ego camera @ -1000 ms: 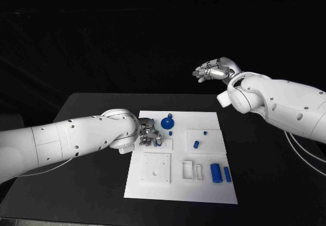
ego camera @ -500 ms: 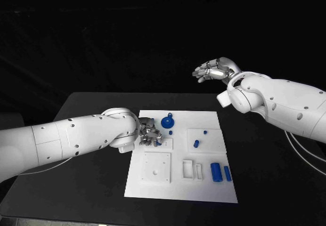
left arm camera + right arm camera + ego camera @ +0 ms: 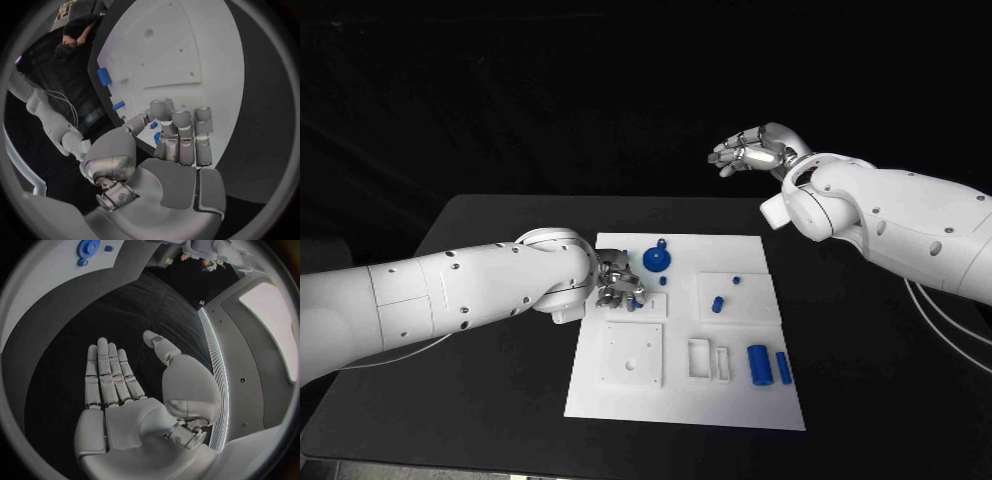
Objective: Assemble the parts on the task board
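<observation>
Curling its fingers down onto the task board (image 3: 733, 400), the left hand (image 3: 617, 285) pinches a small blue part (image 3: 154, 125) at the board's upper left area. The right hand (image 3: 751, 150) hangs raised beyond the table (image 3: 488, 400), fingers apart, holding nothing, well apart from the board.

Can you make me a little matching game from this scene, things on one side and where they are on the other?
Things:
1. left hand
2. right hand
3. round blue part
4. two blue cylinders

Places:
A. raised, beyond the table's far edge
B. far end of the task board
C. down on the board's left side
D. near right of the board

Pairs: 1-C, 2-A, 3-B, 4-D
</observation>
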You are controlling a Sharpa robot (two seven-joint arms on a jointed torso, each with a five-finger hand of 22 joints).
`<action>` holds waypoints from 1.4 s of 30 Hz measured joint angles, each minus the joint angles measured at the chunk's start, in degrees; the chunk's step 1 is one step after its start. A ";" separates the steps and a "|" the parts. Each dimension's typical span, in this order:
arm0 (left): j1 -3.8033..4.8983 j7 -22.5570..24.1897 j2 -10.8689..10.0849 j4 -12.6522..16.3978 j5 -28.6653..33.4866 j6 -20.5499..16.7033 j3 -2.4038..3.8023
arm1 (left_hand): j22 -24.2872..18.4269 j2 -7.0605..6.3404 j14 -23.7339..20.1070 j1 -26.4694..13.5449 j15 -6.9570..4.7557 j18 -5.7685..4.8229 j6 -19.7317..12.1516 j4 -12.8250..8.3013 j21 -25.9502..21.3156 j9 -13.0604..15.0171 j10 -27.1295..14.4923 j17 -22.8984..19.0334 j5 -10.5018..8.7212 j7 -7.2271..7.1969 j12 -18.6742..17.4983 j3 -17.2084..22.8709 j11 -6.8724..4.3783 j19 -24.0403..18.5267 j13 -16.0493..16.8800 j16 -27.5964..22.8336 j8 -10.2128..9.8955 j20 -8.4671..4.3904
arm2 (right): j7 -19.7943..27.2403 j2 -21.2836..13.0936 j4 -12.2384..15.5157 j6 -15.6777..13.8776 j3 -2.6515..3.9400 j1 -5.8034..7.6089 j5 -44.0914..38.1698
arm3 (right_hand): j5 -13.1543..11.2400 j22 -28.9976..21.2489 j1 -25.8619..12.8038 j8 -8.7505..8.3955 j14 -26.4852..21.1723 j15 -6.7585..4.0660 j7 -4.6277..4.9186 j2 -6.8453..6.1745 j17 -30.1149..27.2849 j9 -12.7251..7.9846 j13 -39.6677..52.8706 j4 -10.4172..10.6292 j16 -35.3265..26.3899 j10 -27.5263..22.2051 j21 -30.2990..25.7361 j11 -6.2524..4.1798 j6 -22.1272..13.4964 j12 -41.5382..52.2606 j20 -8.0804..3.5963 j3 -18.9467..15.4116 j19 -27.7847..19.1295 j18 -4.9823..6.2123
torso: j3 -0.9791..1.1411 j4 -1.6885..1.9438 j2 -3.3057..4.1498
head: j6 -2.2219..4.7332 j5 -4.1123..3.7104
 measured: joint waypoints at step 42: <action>-0.02 -0.01 -0.03 0.20 -1.08 1.63 -0.01 | -0.45 3.32 0.54 -3.26 -0.26 0.00 1.27 2.31 0.92 1.25 0.00 -1.02 -5.89 -0.71 3.21 -0.39 0.00 -0.62 -0.98 2.00 0.04 0.20 | -0.10 0.01 0.11 0.60 0.00 -0.39 -0.10 | 0.26 0.09 0.22 0.00 -0.19 0.18 0.00 0.23 0.14 -0.17 -0.73 0.00 -0.44 0.00 -0.23 0.00 0.00 0.00 0.01 0.00 -0.42 0.00 | -0.02 0.01 -0.01 | -0.43 0.01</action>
